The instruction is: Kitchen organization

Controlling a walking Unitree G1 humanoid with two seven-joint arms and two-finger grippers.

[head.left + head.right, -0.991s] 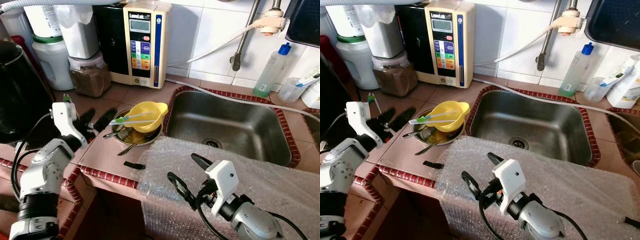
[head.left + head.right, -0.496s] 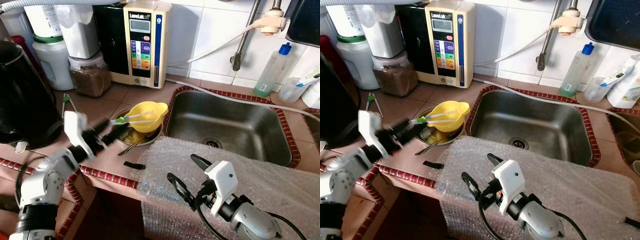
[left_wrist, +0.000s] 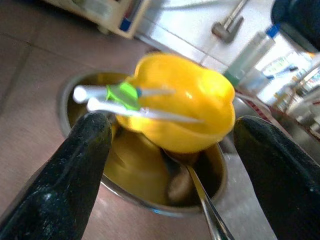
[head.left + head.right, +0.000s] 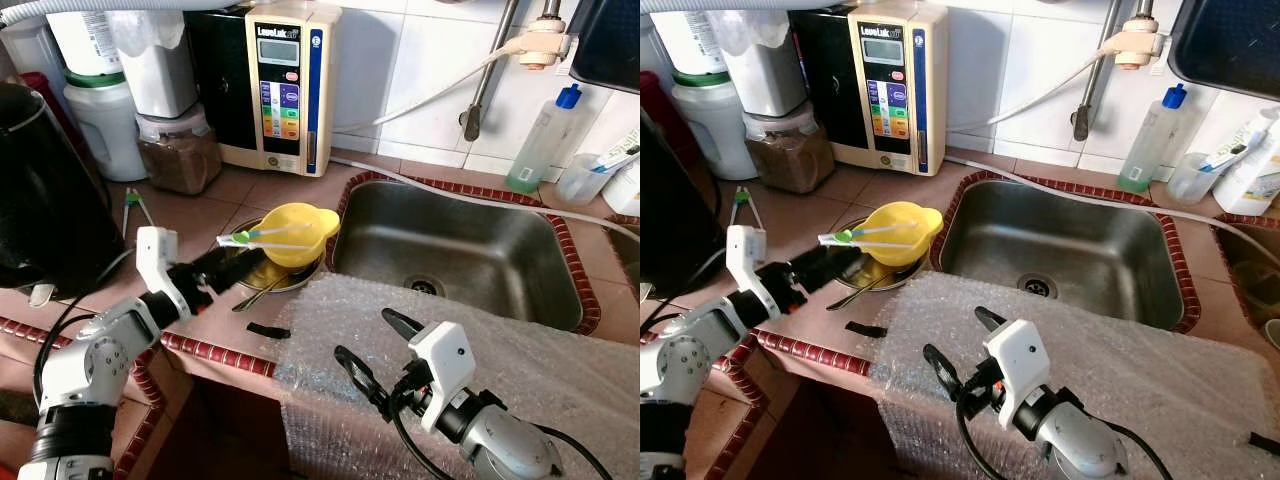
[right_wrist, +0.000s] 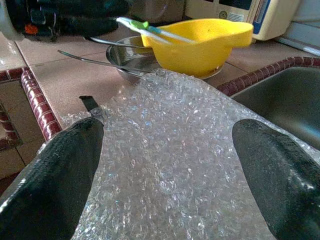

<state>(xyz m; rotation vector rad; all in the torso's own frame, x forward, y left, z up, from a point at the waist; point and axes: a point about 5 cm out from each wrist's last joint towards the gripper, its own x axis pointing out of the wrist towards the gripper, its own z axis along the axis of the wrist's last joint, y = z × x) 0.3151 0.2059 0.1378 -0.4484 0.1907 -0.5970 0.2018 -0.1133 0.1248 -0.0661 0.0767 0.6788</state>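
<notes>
Left wrist view: left hand (image 3: 170,145) spread wide, empty, nearing yellow bowl (image 3: 185,112). Risk: nudging loose chopsticks (image 3: 125,100) off. Right hand (image 4: 960,350) open, idle.

Bright, even daylight; head views sharp, left wrist view softly blurred.

tiled kitchen counter (image 4: 210,215) with inset steel sink (image 4: 470,250).
on the counter: a metal bowl (image 4: 262,272) just left of the sink, bubble wrap (image 4: 520,360) draped over the near edge, a water ionizer (image 4: 288,85) and jars (image 4: 180,150) at far left, a bottle (image 4: 543,140) at far right.
</notes>
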